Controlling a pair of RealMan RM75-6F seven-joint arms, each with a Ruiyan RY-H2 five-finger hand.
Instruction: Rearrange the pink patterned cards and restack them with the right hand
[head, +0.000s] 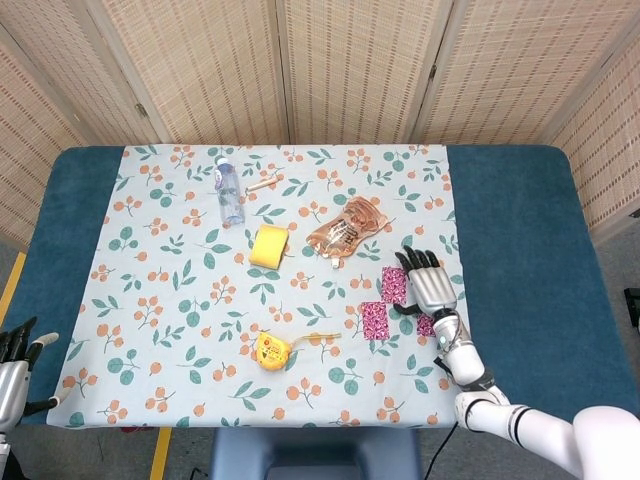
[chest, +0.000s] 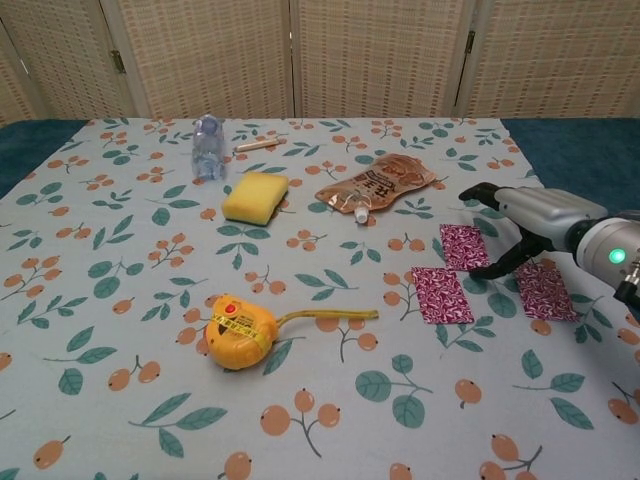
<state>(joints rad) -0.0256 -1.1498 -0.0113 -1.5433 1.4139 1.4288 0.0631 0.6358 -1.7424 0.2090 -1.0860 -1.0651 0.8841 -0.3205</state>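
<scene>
Right hand (chest: 520, 225) is reaching over three pink patterned cards (chest: 441, 294) lying separately on the desk (head: 520, 210), fingers spread, with a fingertip (chest: 478, 272) pressing the upper card (chest: 463, 246); no card is being gripped. Left hand (head: 14, 360) is hanging open off the desk's near-left corner. A yellow tape measure (chest: 238, 330), sponge (chest: 255, 196), brown pouch (chest: 376, 184) and bottle (chest: 206, 145) are lying farther left.

Three flat pink patterned cards (chest: 442, 294) (chest: 464, 246) (chest: 545, 291), one clear plastic water bottle (chest: 207, 146), one yellow rectangular sponge (chest: 255, 197), one brown foil spouted pouch (chest: 375, 186), one yellow tape measure (chest: 239, 331), one thin wooden stick (chest: 259, 144).
</scene>
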